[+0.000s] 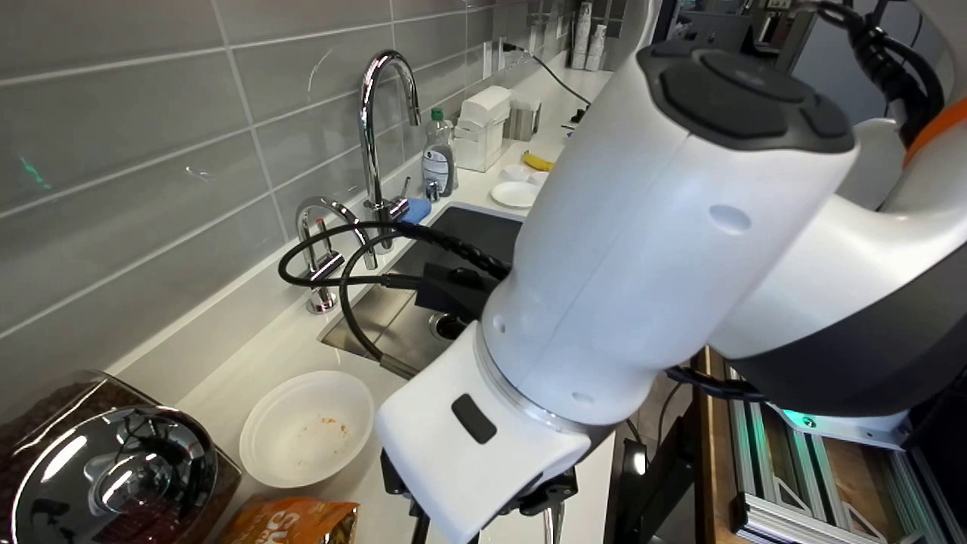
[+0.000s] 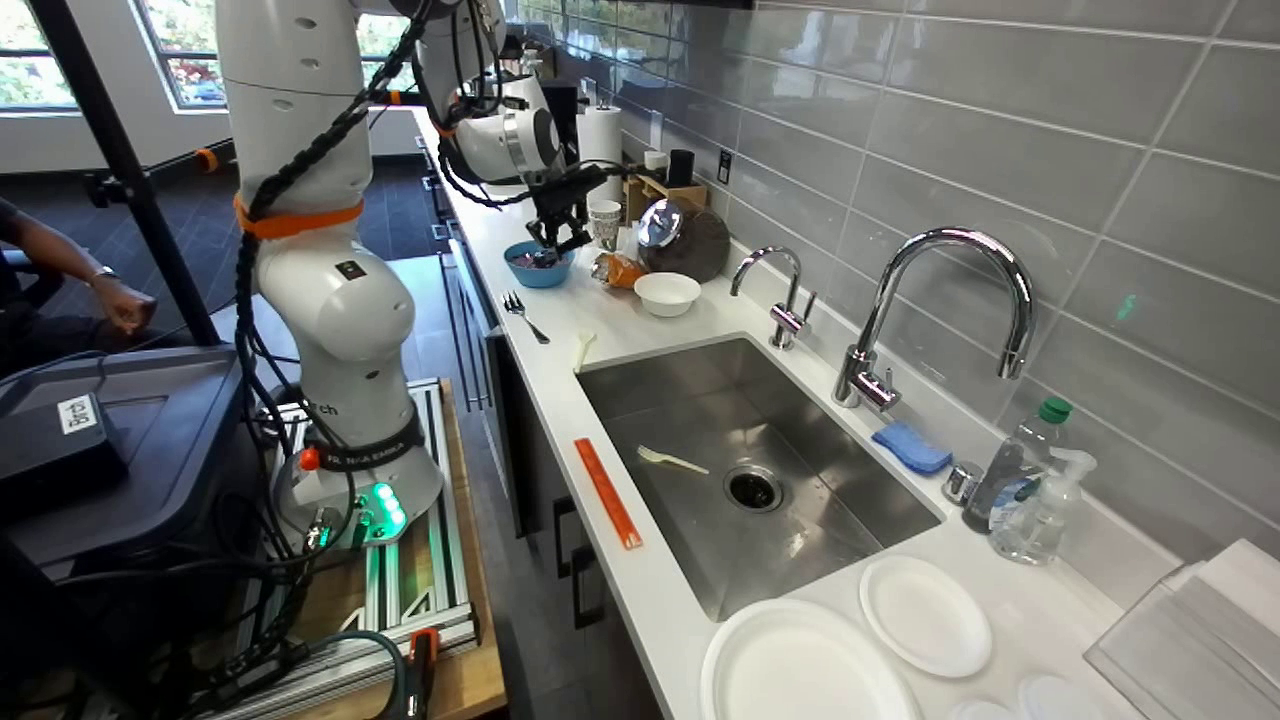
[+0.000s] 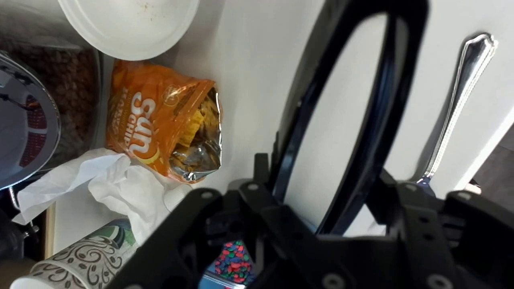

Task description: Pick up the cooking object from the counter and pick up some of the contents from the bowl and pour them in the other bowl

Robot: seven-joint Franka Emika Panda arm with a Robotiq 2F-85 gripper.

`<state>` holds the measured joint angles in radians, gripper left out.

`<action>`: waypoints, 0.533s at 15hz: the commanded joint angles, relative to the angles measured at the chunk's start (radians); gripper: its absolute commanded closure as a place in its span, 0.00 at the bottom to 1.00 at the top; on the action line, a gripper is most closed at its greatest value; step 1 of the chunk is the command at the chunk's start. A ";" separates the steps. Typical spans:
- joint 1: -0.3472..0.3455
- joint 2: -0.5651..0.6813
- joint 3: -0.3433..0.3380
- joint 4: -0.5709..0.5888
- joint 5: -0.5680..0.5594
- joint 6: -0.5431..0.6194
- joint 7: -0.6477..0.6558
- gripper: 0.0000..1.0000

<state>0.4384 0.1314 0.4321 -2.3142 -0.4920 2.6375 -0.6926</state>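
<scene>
Nearest the wrist camera, the pincer (image 3: 323, 176) grips the utensil (image 3: 379, 136), pressing on both sides of its black, looped handle; the utensil's lower end is hidden. In an exterior view the pincer hangs over the blue bowl (image 2: 542, 279), which stands by the front edge of the counter (image 2: 625, 332). Red, green and blue bits (image 3: 235, 263) show inside this bowl, partly covered by the pincer; whether the utensil touches them cannot be told. Upright and nearer the wall edge stands the white bowl (image 1: 276, 438), with a few orange crumbs (image 1: 330, 423) on its bottom. Next to it lies the bag (image 3: 144, 116), its mouth facing the front edge and chips (image 3: 194, 126) showing inside. Between the bag and the wall edge is the jar (image 3: 74, 88). Crumpled tissue (image 3: 120, 182) is just beside the bag, and near it the cup (image 3: 92, 257). Close to the front edge lies the fork (image 2: 526, 317), and farther along, between that edge and the sink (image 2: 740, 410), an orange strip (image 2: 608, 493).
</scene>
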 commanded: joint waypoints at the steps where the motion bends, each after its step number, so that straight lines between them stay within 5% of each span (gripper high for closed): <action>1: 0.013 0.027 0.005 0.041 -0.031 -0.058 -0.008 0.38; 8: 0.024 0.049 0.006 0.074 -0.041 -0.097 -0.024 0.38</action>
<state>0.4523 0.1577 0.4355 -2.2723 -0.5035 2.5876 -0.7093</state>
